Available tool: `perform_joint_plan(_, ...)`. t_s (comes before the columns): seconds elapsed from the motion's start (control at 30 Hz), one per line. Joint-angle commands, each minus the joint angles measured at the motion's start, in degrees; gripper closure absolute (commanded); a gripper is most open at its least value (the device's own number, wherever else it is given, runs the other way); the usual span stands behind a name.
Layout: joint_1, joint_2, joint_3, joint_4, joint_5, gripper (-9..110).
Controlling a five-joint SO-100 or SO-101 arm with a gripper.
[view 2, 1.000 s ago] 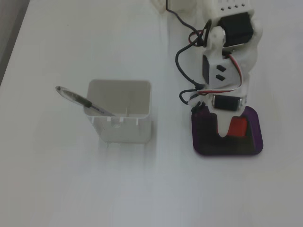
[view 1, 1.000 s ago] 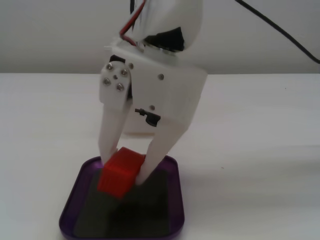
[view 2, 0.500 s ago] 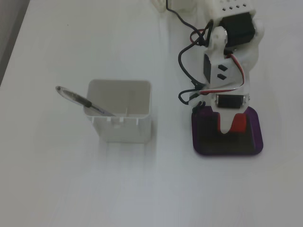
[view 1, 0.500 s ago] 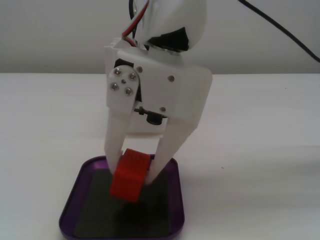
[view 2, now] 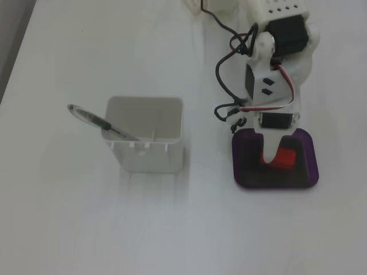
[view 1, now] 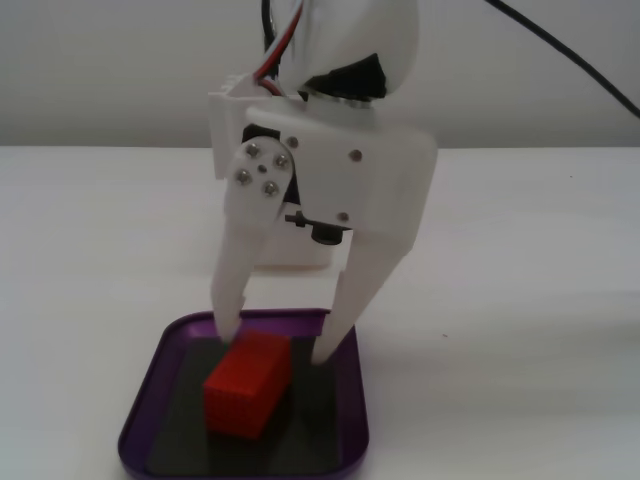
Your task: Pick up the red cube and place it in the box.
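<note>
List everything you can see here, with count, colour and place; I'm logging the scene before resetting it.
red cube: one, red-orange, lying on the dark bottom of the tray, free of the fingers.
box: one, purple shallow tray with dark bottom, at the right in the fixed view from above.
container: one, white, tall, left of the tray in that view.
pen: one, dark and clear, leaning in the container, sticking out over its left rim.
table: one, white.
cables: black and red, along the arm.
gripper: one, white, open just above the cube.
</note>
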Motion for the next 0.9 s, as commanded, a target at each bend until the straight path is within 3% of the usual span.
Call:
perform_joint_plan(0.0, 1.3, 5.6, -8.1, 7.0, -0.1, 83)
perform_joint_plan(0.27, 1.6, 16.5, -17.7, 25.7, -0.7, 79)
perform_joint_plan(0.4, 1.6, 25.8, -15.5, 28.1, -1.7, 79)
perform_joint_plan(0.87, 4.5, 61.9, 30.4, 25.3, -2.6, 79)
